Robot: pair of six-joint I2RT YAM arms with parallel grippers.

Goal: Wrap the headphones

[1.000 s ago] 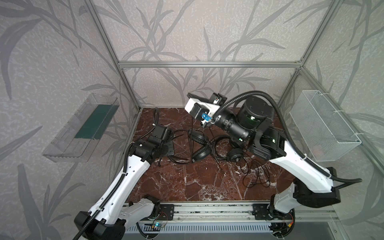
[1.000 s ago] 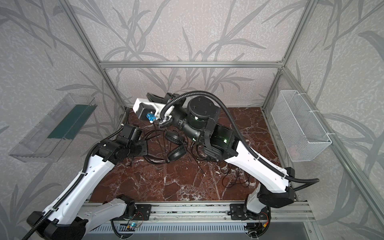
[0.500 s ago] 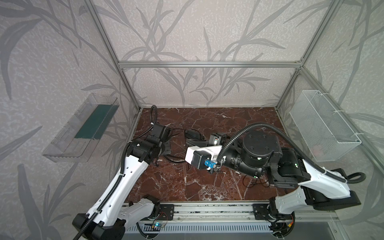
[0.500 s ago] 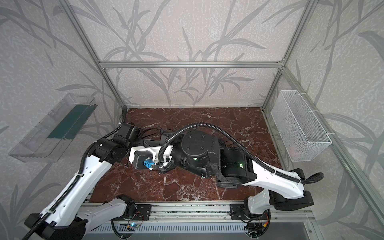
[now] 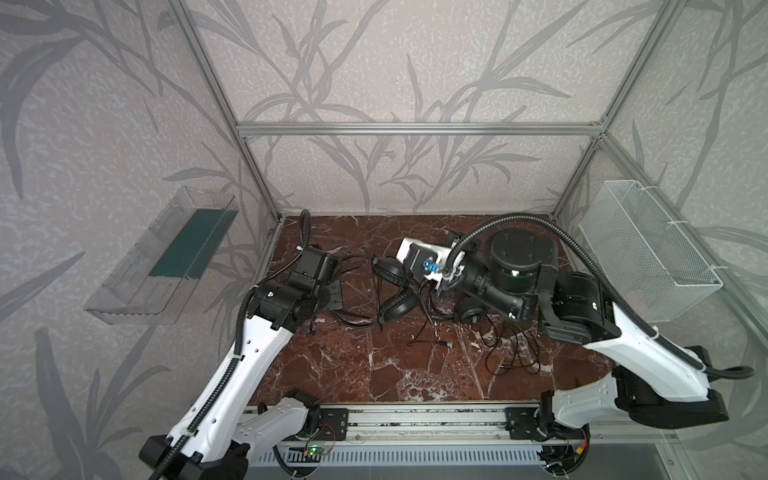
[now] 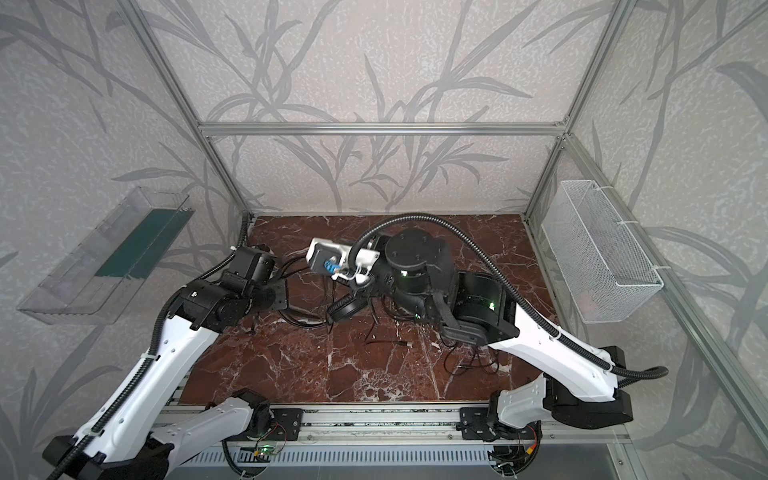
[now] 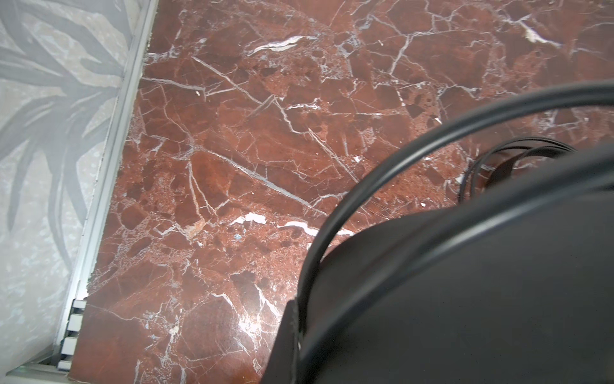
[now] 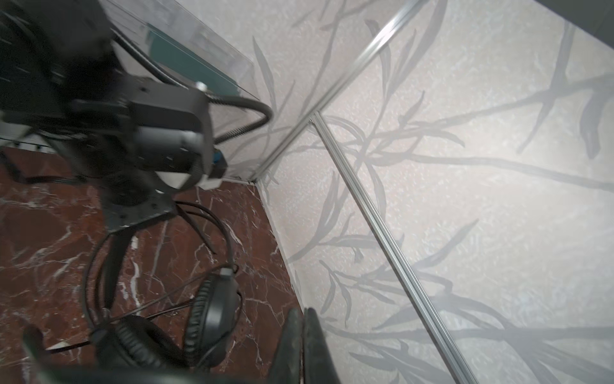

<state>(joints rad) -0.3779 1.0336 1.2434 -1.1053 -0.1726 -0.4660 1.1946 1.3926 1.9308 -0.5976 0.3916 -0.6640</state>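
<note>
At the tips of your right gripper point(image 8: 303, 335), seen in its wrist view, the two dark fingers point(image 8: 292, 345) press flat together with nothing between them, raised above the floor near the patterned back wall point(image 8: 465, 166). Just beside those tips hangs one black over-ear headset with round padded earcups point(image 8: 206, 319), its thin wire headband arching toward your left arm's black wrist housing point(image 8: 139, 139). Your left gripper point(image 7: 292, 319) is mostly a dark blur in its own wrist view; its jaws are closed too, and a thin black wire band point(image 7: 382, 176) curves into it at the edge, pinched between the jaws. In both top views that headset point(image 5: 395, 307) point(image 6: 345, 309) hangs from your left gripper above the red-brown veined marble tabletop point(image 5: 374, 365) point(image 6: 332, 365) between your two arms. The second black headset point(image 5: 469, 309) lies partly under your right arm, with loose loops of thin black cable point(image 5: 515, 349) trailing toward the front rail.
</note>
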